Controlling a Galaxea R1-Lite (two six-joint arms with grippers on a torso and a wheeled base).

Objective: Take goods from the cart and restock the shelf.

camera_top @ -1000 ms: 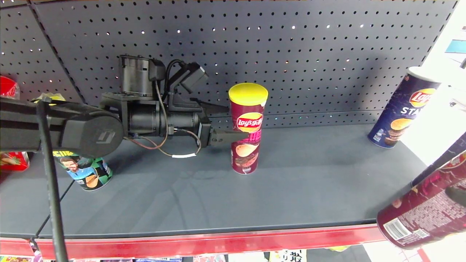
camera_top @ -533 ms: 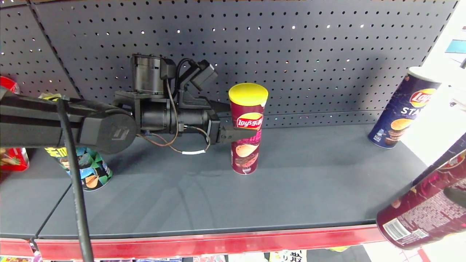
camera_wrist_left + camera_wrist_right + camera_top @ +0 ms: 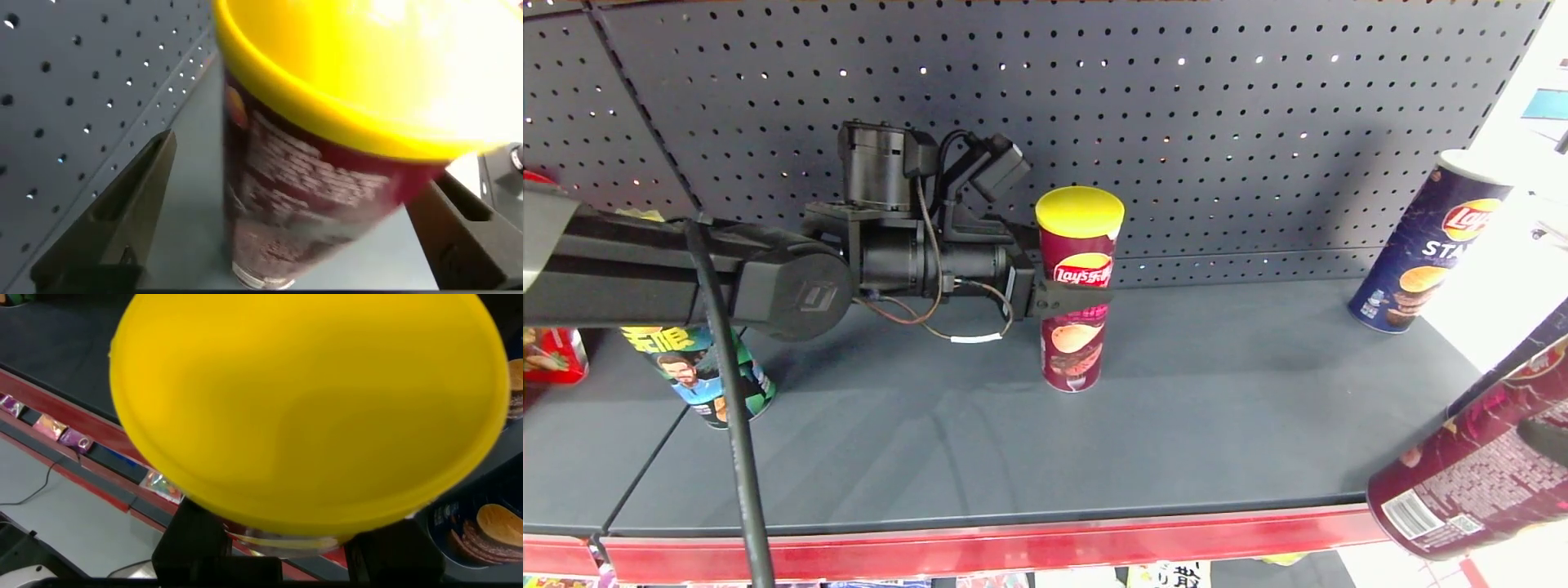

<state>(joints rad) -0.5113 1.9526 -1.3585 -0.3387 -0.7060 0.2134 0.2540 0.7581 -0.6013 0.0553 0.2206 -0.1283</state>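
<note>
A maroon chip can with a yellow lid [image 3: 1078,286] stands upright in the middle of the dark shelf [image 3: 1217,425]. My left gripper [image 3: 1068,282] comes at it from the left and is open, one finger in front of the can and one behind, at label height. In the left wrist view the can [image 3: 327,171] stands between the fingers [image 3: 131,212] with a gap on the pegboard side. A second maroon can [image 3: 1462,482] hangs tilted off the shelf's front right corner, with my right gripper [image 3: 286,559] shut on it below its yellow lid [image 3: 310,400].
A blue chip can [image 3: 1421,245] leans at the shelf's far right. A green can [image 3: 715,380] and a red package [image 3: 547,359] sit at the left under my left arm. The pegboard [image 3: 1176,122] closes the back, and a red rail [image 3: 1013,547] edges the front.
My left arm has slid to the right, so its open fingers now reach farther around the standing can. The can and the right arm's can have stayed where they were.
</note>
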